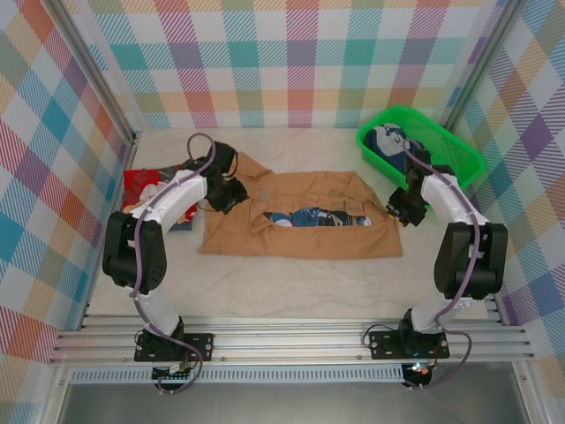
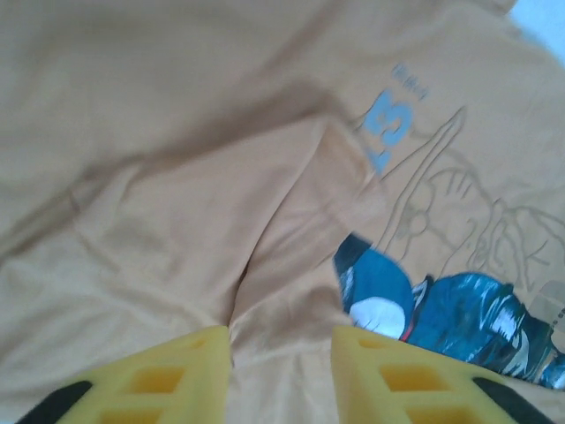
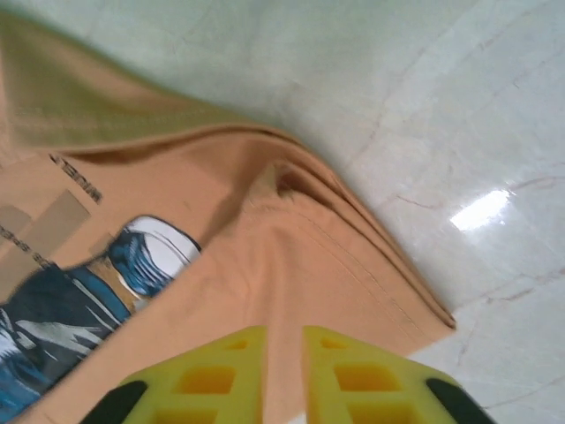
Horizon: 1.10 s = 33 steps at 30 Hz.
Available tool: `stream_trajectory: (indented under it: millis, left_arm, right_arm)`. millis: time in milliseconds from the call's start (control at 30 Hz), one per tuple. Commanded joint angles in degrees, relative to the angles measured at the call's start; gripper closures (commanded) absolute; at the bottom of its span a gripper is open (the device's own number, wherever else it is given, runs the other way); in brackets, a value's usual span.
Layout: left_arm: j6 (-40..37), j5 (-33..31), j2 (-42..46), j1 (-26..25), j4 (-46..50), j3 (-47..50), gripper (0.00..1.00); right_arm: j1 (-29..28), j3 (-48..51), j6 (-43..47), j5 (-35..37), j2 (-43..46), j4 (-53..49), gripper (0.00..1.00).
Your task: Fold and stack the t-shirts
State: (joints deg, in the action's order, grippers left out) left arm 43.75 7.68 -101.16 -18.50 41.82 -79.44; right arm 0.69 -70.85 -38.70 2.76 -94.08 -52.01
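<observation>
1. Tan-brown t-shirt (image 1: 300, 234) lies partly folded, print up, at the middle of the tabletop (image 1: 291, 287).
2. Red t-shirt (image 1: 141, 184) sits by the left edge, beneath the left arm.
3. Left gripper (image 2: 281, 340) hangs over the tan-brown t-shirt's left part, fingers apart, holding nothing.
4. Right gripper (image 3: 284, 336) is at its right hem, fingers nearly together; I cannot tell whether they pinch cloth.

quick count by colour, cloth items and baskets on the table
tan shirt: 1
red shirt: 1
dark blue-and-white cloth item, lying in the basket: 1
green basket: 1
total: 4
</observation>
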Motion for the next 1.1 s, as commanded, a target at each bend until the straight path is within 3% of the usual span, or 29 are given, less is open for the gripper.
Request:
stream_trajectory:
  millis: [0,133,233,300,500,667,767,900,1067]
  left_arm:
    - [2.3,4.2,1.6,0.0,-1.5,4.0,0.76]
    - [1.8,5.9,-1.2,-1.0,-4.1,5.2,0.78]
    - [1.6,8.2,-2.3,-3.0,-8.8,6.2,0.52]
    - [1.3,8.8,-3.3,-3.9,-10.0,6.0,0.46]
    - [-7.0,3.7,-9.3,-5.6,-3.4,-2.1,0.48]
    - [-10.8,-4.5,-9.3,-5.8,-8.7,-5.2,0.53]
    - [-13.4,-5.1,-13.1,-6.1,-8.1,-9.9,0.61]
    - [-21.3,-8.3,-18.1,-8.0,-3.3,-16.3,0.58]
    - [-25.4,-9.7,-20.8,-8.9,-2.8,-18.0,0.55]
  right_arm:
    - [-2.5,4.2,-0.3,-2.6,2.2,2.1,0.91]
    - [-6.6,7.8,-1.1,-4.9,2.5,5.4,0.95]
    - [-6.7,11.7,-2.3,-9.0,1.7,10.1,0.8]
    - [-6.8,12.4,-2.3,-9.6,1.1,11.0,0.79]
    - [-6.7,12.0,-1.8,-8.6,-1.6,9.8,0.8]
    - [-6.8,12.0,-1.5,-8.6,-2.0,10.1,0.81]
    - [-6.7,11.7,-1.1,-8.3,-3.1,9.5,0.82]
    - [-6.7,10.7,-0.8,-7.9,-4.5,8.9,0.82]
    - [-6.8,9.8,-0.9,-8.2,-6.0,8.5,0.82]
